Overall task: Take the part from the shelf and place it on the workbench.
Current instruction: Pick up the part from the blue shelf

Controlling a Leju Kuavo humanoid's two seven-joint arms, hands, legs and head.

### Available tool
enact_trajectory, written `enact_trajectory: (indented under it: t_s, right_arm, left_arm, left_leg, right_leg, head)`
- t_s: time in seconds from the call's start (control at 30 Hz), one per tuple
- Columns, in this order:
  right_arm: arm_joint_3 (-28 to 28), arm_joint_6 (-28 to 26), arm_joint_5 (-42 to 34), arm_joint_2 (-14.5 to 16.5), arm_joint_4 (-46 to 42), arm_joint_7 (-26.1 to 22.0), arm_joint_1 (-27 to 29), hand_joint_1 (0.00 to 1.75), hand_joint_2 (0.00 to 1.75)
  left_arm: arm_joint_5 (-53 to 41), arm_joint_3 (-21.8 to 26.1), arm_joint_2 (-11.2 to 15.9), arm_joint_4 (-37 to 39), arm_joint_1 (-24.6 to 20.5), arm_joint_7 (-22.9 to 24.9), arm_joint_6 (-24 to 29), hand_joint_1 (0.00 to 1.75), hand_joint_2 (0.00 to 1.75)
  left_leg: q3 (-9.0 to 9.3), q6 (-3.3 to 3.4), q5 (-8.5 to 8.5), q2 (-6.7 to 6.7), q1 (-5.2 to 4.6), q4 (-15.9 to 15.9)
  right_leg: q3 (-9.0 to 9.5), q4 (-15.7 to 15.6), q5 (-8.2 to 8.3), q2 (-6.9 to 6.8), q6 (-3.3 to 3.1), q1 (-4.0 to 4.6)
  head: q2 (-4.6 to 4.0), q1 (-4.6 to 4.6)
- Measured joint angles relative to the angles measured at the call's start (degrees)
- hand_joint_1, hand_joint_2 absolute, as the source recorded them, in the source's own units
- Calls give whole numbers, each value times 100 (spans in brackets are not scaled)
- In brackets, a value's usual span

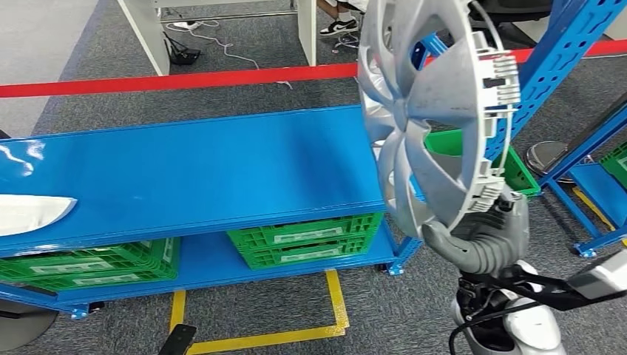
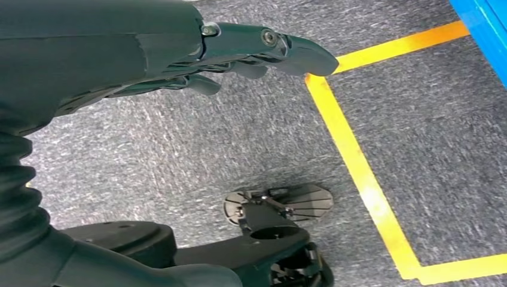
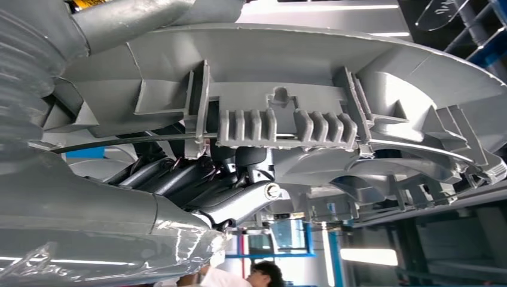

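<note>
The blue workbench (image 1: 192, 166) stretches across the left and middle of the head view, its bare top lying lower than the part and to its left; this is the relation the coming move turns on. The blue shelf rack (image 1: 551, 70) rises at the far right. Green crates (image 1: 307, 238) sit on the bench's lower deck, and one more green bin (image 1: 517, 174) stands behind the part.

The part is a silver wheel cover (image 1: 432, 111), held up on edge at the right of the scene, its disc nearly upright and its spoked face turned toward the bench. Its lower rim sits in the right hand (image 1: 484, 240), which is by far the nearer hand; from the fingers, the cover extends upward. By my reading it is off the shelf and not yet over the bench top, so it must travel left and tip flat.

In the right wrist view the dark fingers (image 3: 179, 179) curl in behind the ribbed clip on the cover's rim, pinching it against the thumb. The left hand (image 2: 239, 54) hangs over the grey carpet by yellow floor tape (image 2: 359, 167), its fingers loosely together and holding nothing.

The cover's top is cut off by the frame edge, and it hides part of the rack and the bench's right end. A white object (image 1: 29, 211) at the bench's left edge is too cropped to identify.
</note>
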Motion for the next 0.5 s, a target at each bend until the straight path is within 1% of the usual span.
enact_trajectory:
  t_s: [0.2,0.33,0.5]
  right_arm:
    - [-38,225,-143,-122,-176,-15,93,175,175]
    - [-38,328,-187,-184,-247,-36,145,175,175]
    - [-44,509,-262,-298,-422,-105,326,175,175]
  left_arm:
    - [-114,1,-36,-2,-35,-290,30,0,175]
    - [-180,-8,-54,-3,-60,-367,98,0,175]
    - [-93,-3,-71,-4,-57,-419,297,0,175]
  left_leg:
    - [0,0,1,0,0,0]
    - [-1,-1,2,0,0,0]
    - [-8,26,-18,-1,-16,13]
  right_leg:
    - [1,0,1,0,0,0]
    - [0,0,1,0,0,0]
    - [5,-4,-2,-1,15,-18]
  head:
    - [0,-1]
    - [0,-1]
    - [0,-2]
